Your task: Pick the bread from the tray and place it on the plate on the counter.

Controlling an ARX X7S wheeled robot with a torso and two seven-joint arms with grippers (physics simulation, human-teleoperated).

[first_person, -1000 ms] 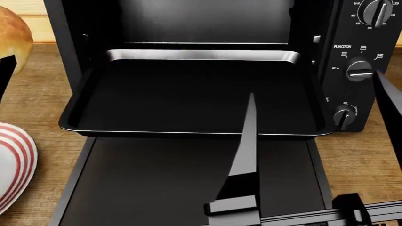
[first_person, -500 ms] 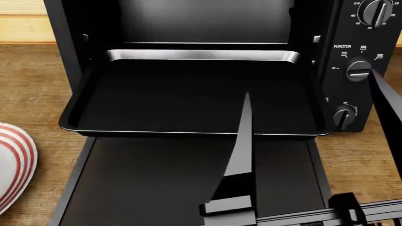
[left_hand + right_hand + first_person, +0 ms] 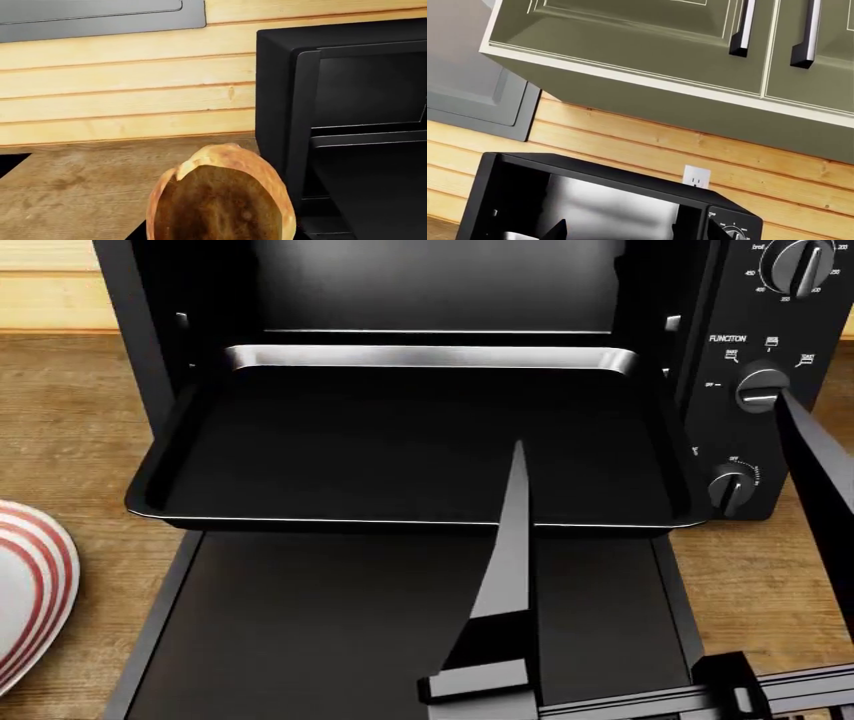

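The left claw is gripping the bread (image 3: pixel 220 197), lifting it clear of the emptied tray (image 3: pixel 400 450) toward the plate (image 3: pixel 30 585) at the worktop's (image 3: pixel 80 430) left edge; the right claw (image 3: pixel 667 455) is spreading wide, idle.

Kitchen: toaster oven (image 3: pixel 441 390), wall cabinets (image 3: pixel 694 55)

My right gripper (image 3: pixel 661 465), a matt black two-fingered claw on a black bracket low in the head view, stands with its jaws spread wide: one long tapered black finger (image 3: pixel 514 540) rises up the middle, the other (image 3: pixel 817 470) slants along the right edge. In the right wrist view only two dark fingertips (image 3: pixel 555 230) peek in, well apart. My left gripper lies outside the head view; its own wrist camera shows its dark fingertips at the bottom on either side of the bread, holding it.
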